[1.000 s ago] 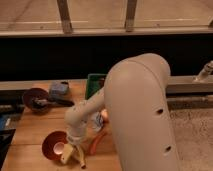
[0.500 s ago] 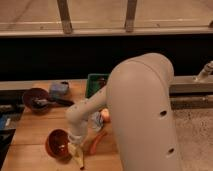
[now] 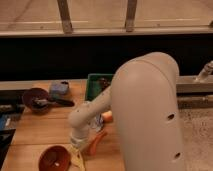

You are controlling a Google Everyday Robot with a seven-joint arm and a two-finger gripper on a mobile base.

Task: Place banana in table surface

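Item under inspection: the banana [image 3: 78,160] is showing as a pale yellow strip at the 6 o'clock edge of the view, just at 3 o'clock of a red-brown bowl [image 3: 54,159]. Whether it is touching the bowl's rim cannot be determined.

The gripper [image 3: 76,149] is pointing down directly at 12 o'clock of the banana, with its fingers standing together. The wrist is covering the contact, so an actual pinch on the banana cannot be confirmed.

An orange-red stick [image 3: 95,142] is lying tilted at 2 o'clock of the banana, on the table surface [image 3: 40,131]. The light wooden top is spreading out toward 9 o'clock.

Further out:
- A small orange item [image 3: 106,116] is peeking out beside the arm [image 3: 145,115], whose bulky beige body is filling the 3 o'clock half of the view.
- A dark bowl [image 3: 32,97] with a dark-handled utensil [image 3: 57,101] resting in it is sitting at 10 o'clock.
- A blue object [image 3: 60,88] is standing near it.
- A green tray [image 3: 90,87] is lying at 12 o'clock, carrying something dark
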